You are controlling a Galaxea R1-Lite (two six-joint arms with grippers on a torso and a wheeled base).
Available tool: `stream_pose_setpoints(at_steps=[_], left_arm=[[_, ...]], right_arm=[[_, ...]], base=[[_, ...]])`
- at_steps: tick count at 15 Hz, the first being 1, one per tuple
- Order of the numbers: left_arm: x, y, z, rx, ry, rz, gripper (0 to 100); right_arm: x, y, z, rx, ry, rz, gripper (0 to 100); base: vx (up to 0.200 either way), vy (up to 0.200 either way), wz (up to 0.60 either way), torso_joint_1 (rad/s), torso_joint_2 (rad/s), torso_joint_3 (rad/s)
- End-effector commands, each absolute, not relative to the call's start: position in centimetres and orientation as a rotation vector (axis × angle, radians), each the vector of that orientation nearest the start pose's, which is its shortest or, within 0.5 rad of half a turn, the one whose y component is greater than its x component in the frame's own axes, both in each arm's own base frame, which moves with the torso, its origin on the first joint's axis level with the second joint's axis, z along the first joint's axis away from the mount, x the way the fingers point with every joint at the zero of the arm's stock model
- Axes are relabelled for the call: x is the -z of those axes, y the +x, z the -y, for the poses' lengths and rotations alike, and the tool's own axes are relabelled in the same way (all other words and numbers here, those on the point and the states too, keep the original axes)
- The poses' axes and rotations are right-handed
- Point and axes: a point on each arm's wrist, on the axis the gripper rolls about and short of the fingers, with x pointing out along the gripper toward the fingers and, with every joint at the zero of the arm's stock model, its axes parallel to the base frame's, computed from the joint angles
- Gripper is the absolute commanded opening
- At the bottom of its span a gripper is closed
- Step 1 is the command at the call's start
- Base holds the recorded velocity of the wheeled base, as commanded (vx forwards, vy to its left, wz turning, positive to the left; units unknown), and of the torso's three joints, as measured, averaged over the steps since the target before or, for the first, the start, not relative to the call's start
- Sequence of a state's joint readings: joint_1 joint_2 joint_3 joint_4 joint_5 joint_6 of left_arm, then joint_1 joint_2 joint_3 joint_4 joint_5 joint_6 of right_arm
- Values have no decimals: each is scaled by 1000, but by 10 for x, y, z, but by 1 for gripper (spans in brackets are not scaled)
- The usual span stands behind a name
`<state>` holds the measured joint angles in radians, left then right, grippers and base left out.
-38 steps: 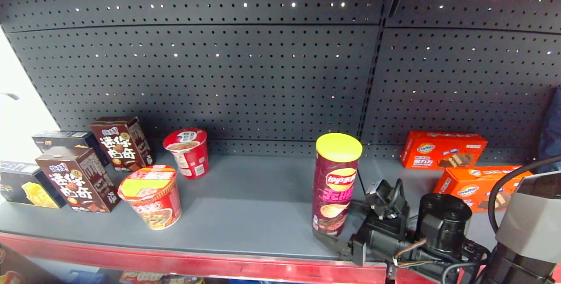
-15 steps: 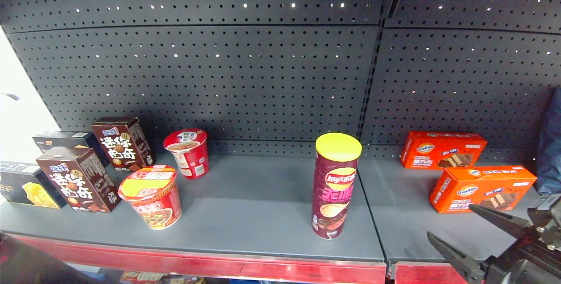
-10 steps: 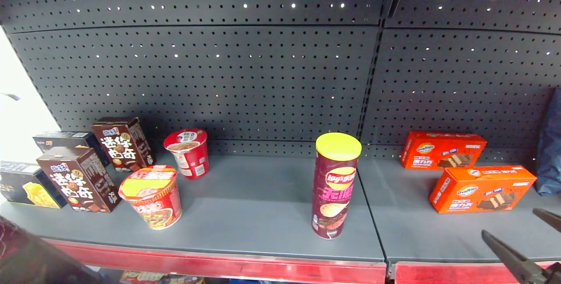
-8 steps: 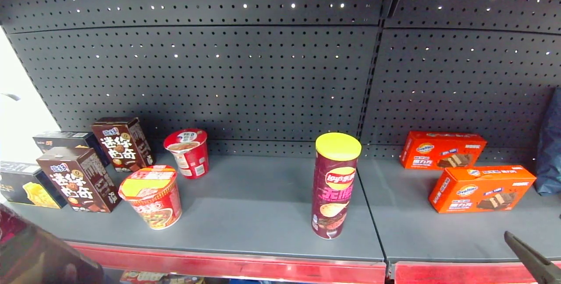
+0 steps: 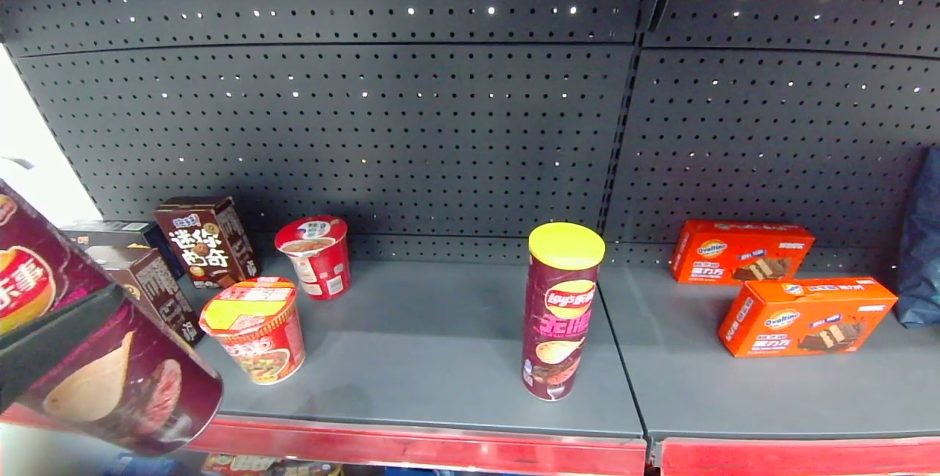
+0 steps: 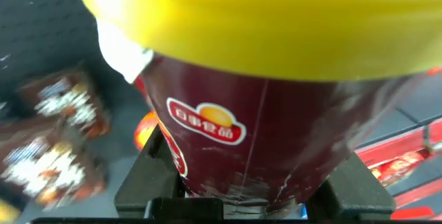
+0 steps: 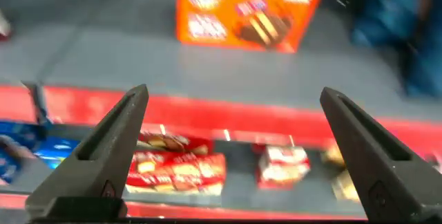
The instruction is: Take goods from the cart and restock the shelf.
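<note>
A maroon chip can [image 5: 110, 373] with a yellow lid [image 6: 262, 16] is tilted at the shelf's front left, in front of the brown boxes. My left gripper [image 5: 62, 336] is shut on it, and its black fingers [image 6: 148, 182] clamp the can's body [image 6: 255, 141]. A second chip can of the same kind [image 5: 562, 311] stands upright mid-shelf on the grey shelf board [image 5: 440, 358]. My right gripper [image 7: 238, 155] is open with nothing between its fingers. It hangs before the red shelf edge [image 7: 228, 117], below an orange box [image 7: 245, 10].
Brown boxes [image 5: 205, 241], a dark box [image 5: 110, 230] and two red noodle cups [image 5: 253, 329] [image 5: 316, 255] fill the left end. Two orange boxes [image 5: 808, 314] [image 5: 742, 250] lie at the right beside a blue bag [image 5: 922, 270]. Bare board lies either side of the standing can. Packets [image 7: 176, 169] sit on the lower shelf.
My right gripper let go of the standing can and drew back and right, out of the head view. My left arm rose from the lower left with the tilted can.
</note>
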<state>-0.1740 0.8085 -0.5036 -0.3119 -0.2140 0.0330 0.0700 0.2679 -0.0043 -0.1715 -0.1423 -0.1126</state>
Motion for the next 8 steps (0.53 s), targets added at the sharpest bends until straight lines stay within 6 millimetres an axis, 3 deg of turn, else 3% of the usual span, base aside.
stream_pose_setpoints(at_steps=[1,8], left_arm=[[-233,112,30,433,32,-44,0],[-240,149,51,516,33,-74,0]], right_arm=[[-84,-25,4,189,-88,31,100],[-83,-24,5,211,-93,40,100]], base=[[0,0,0,0,0,0],[0,0,0,0,0,0]])
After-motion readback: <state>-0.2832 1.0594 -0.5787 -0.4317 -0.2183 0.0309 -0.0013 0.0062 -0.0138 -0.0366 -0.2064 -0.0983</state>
